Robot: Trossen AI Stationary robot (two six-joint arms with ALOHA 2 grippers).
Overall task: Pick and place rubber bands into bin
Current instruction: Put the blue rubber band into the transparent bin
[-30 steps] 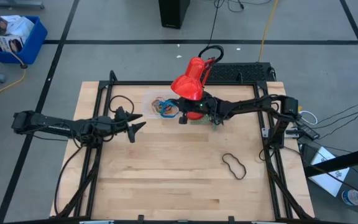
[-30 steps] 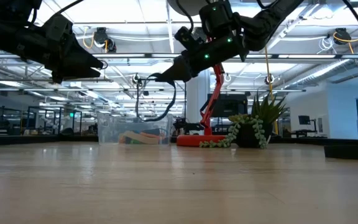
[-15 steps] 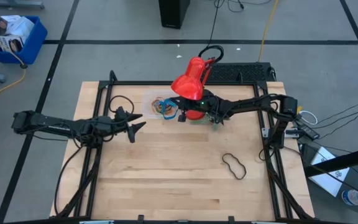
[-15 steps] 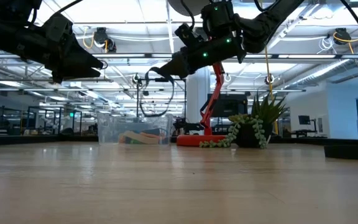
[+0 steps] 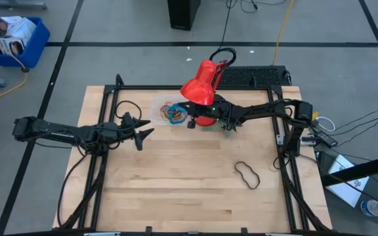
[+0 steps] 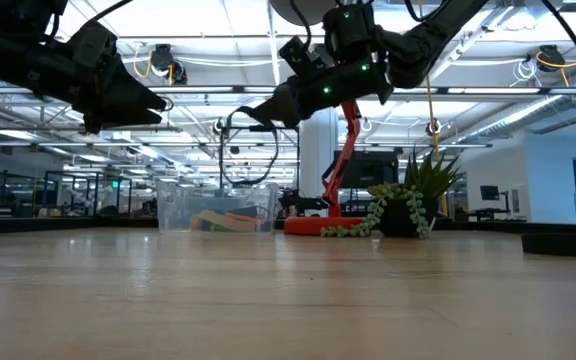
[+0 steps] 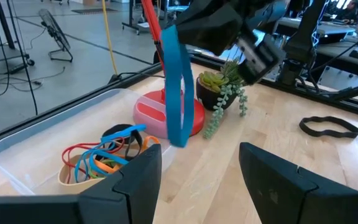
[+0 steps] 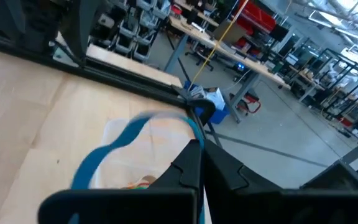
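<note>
High view shows the right gripper (image 5: pixel 190 122) near the upper middle of the frame, at the right edge of the clear bin (image 5: pixel 157 105), just under the red lamp (image 5: pixel 199 88). Its jaws are closed on a blue rubber band (image 7: pixel 178 93), which in the left wrist view hangs as a long loop from the dark fingertips above the bin's right side, not touching the bands inside. Right wrist view shows the same blue band (image 8: pixel 114 152) curving away from the pinched fingers (image 8: pixel 194 158) over the bin. Low view has that gripper (image 6: pixel 268 108) raised in the upper middle of the frame, with the loop (image 6: pixel 236 150) dangling above the bin (image 6: pixel 213 205), whose wall stands on the table (image 6: pixel 288 300) at mid-left.

Inside the bin lies a tangle of rubber bands (image 7: pixel 101 155) in red, blue, orange, black and tan. One black rubber band (image 5: pixel 247 174) lies flat on the wood at the lower right of the high view, well apart from the bin; it also shows at the right edge of the left wrist view (image 7: pixel 328 126).

The left gripper (image 5: pixel 144 134) waits at the middle left of the high view with its jaws part open, holding nothing. A small potted plant (image 7: pixel 225 93) stands just beside the lamp's base (image 7: pixel 166 115).
</note>
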